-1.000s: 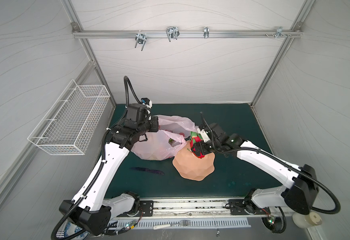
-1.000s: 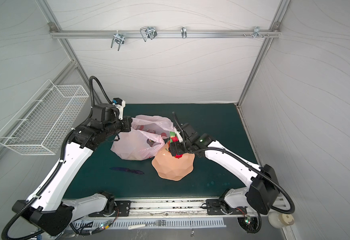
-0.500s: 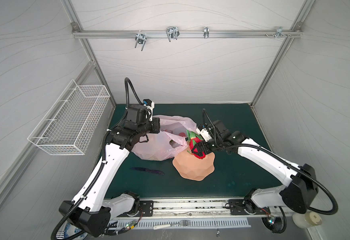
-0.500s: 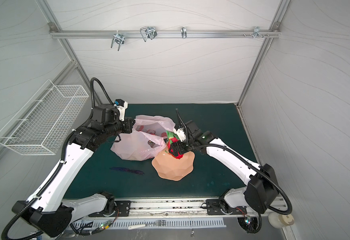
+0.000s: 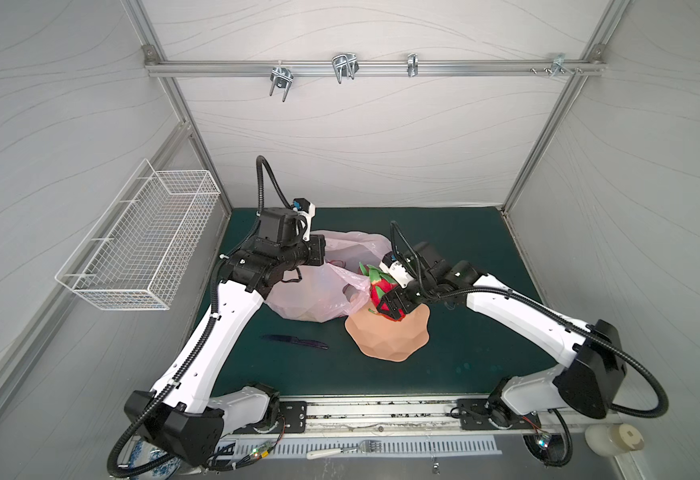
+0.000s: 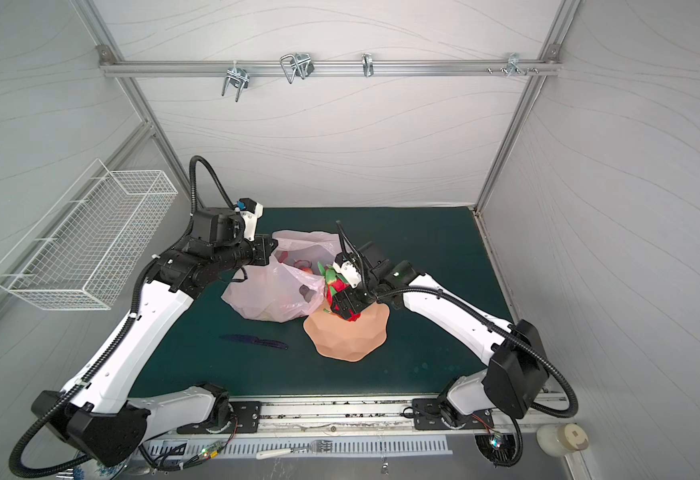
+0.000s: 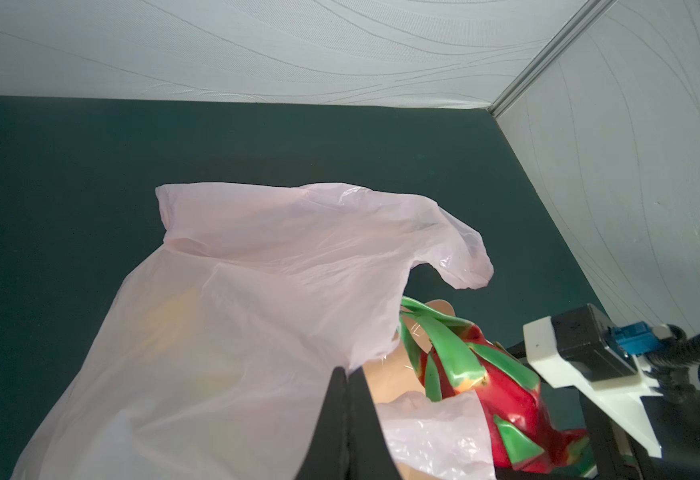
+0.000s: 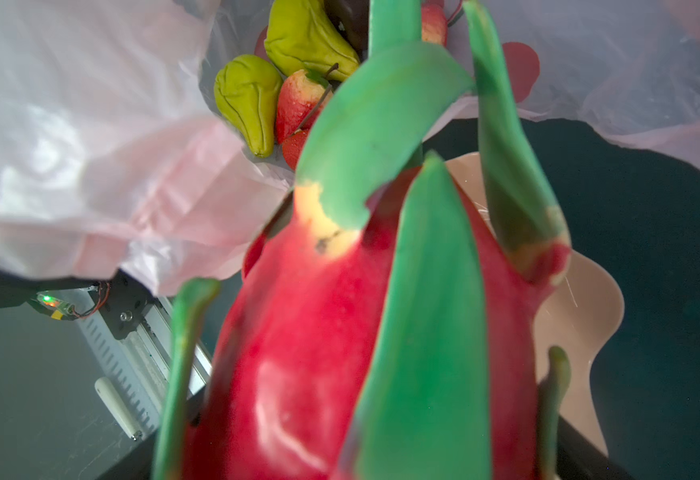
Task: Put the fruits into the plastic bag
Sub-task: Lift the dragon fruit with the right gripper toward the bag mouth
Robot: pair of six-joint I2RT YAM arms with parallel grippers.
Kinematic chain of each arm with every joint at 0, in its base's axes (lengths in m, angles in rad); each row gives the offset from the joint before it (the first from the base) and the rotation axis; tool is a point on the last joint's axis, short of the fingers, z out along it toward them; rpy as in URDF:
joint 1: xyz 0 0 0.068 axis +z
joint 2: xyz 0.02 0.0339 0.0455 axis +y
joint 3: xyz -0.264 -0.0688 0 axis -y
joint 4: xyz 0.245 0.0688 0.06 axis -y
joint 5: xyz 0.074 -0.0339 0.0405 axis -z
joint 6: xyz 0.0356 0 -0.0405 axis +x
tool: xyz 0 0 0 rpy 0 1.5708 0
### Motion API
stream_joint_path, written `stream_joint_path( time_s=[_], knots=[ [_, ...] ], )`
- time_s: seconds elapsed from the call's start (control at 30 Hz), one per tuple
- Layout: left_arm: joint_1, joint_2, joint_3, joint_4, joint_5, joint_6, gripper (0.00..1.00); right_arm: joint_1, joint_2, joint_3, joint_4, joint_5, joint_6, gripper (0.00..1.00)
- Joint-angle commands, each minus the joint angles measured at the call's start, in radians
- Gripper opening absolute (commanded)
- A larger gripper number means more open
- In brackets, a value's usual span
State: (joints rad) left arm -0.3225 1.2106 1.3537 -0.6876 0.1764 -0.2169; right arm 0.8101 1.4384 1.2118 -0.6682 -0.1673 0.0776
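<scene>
The pale-pink plastic bag [image 5: 319, 291] [image 6: 273, 291] lies on the green mat with its mouth facing the right arm. My left gripper [image 7: 346, 374] is shut on the bag's [image 7: 236, 332] rim and holds it up. My right gripper [image 5: 389, 301] [image 6: 346, 301] is shut on the pink-red dragon fruit [image 5: 375, 286] [image 8: 340, 332], whose green scales point at the bag's mouth, just above the bowl's far edge. Inside the bag [image 8: 90, 166] lie a green pear [image 8: 248, 104], a knobbly green fruit [image 8: 306, 37] and a strawberry [image 8: 298, 104].
A peach scalloped bowl [image 5: 389, 340] [image 6: 348, 336] sits on the mat below the right gripper. A dark knife [image 5: 294, 340] lies on the mat in front of the bag. A white wire basket [image 5: 140, 241] hangs on the left wall. A fork [image 5: 344, 449] lies beyond the front rail.
My right gripper has carried the dragon fruit a little leftward, closer to the bag's mouth. The left gripper keeps its hold on the bag's rim, shifted slightly.
</scene>
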Motion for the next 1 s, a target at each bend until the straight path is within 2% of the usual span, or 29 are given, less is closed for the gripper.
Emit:
stream_joint_path(
  time_s=[0.0, 0.33, 0.73, 0.97],
  knots=[
    [0.001, 0.012, 0.039, 0.058, 0.040, 0.007, 0.00, 0.016, 0.037, 0.066, -0.012, 0.064, -0.090, 0.31],
    [-0.011, 0.051, 0.080, 0.060, 0.084, 0.045, 0.00, 0.039, 0.189, 0.224, -0.060, 0.105, -0.226, 0.31],
    [-0.026, 0.074, 0.093, 0.064, 0.101, 0.062, 0.00, 0.029, 0.331, 0.402, -0.102, 0.103, -0.299, 0.30],
    [-0.027, 0.070, 0.094, 0.060, 0.068, 0.081, 0.00, -0.027, 0.345, 0.420, -0.102, 0.076, -0.307, 0.30]
  ],
)
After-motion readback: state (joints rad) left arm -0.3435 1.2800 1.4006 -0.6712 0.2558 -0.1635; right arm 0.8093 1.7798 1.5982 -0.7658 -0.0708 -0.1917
